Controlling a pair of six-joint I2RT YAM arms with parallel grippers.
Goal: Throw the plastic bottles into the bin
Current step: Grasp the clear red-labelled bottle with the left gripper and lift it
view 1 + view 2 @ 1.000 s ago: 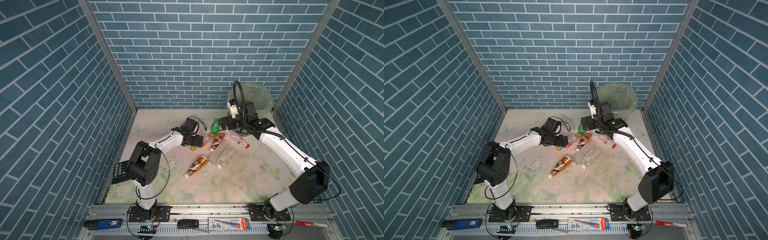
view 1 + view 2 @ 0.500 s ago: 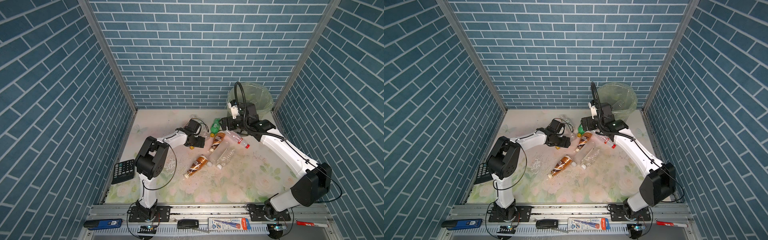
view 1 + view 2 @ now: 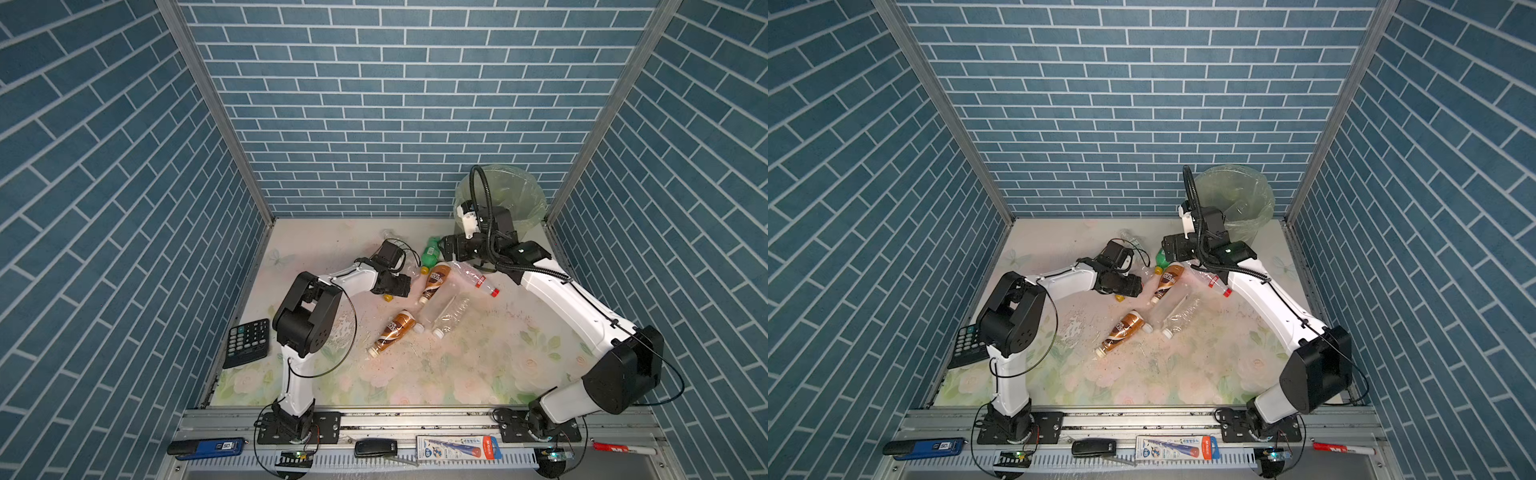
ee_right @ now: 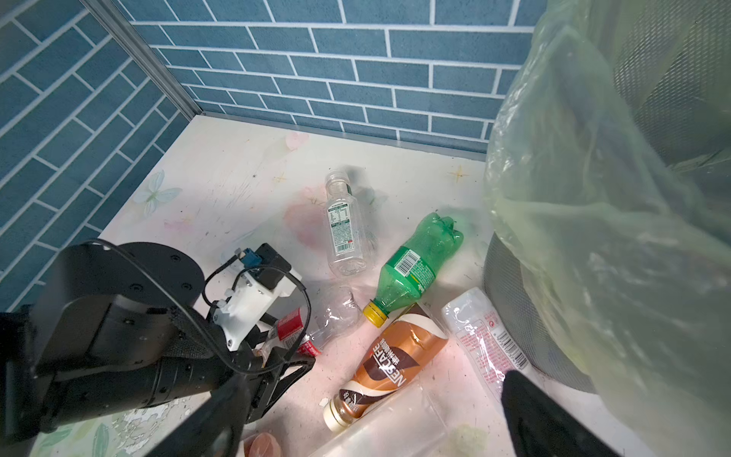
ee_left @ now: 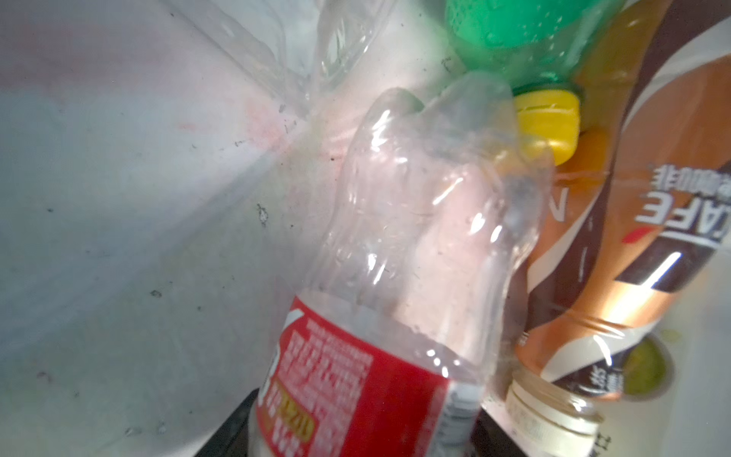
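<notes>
The left wrist view shows the red-labelled bottle (image 5: 356, 376) close up; the right wrist view shows it inside the left claw (image 4: 292, 340), grip unclear, and the right claw (image 4: 375, 380) wide open beside the bin (image 4: 534, 336).

Brown bottle (image 4: 391, 368): the brand name "NESCAFE" runs in white capitals along the dark band of its label in the right wrist view. The left wrist view shows only "CAFE", upside down.

Clear bottle with red label (image 5: 356, 376): white and yellow characters, too blurred to read.

Green bottle (image 4: 415, 265) and clear bottle with white label (image 4: 344, 225): 1 barcode each, with print too small to read.
</notes>
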